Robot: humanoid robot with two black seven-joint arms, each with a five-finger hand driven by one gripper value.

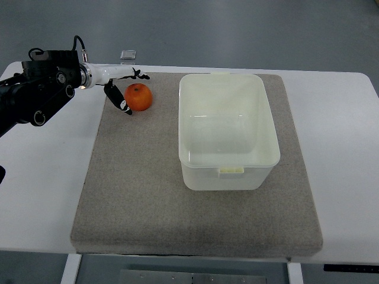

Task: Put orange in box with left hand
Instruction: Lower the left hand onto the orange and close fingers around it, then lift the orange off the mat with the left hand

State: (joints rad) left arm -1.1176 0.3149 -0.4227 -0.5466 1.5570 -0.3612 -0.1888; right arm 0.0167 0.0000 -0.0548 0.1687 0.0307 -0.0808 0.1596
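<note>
Left hand at the orange, fingers spread around it, not clenched.

The orange sits on the grey mat near its far left corner, well left of the box and apart from it. The left arm comes in from the left edge over the white tabletop; its hand reaches the orange from the left, with one dark finger stretched just beyond the fruit's far side and another hanging down beside its left flank. Whether these fingers touch the peel I cannot tell; they bracket it loosely and the fruit rests on the mat. The box is pale, translucent, open-topped and empty, standing upright on the mat's right half. A small clear object lies at the tabletop's far edge, behind the hand.
</note>
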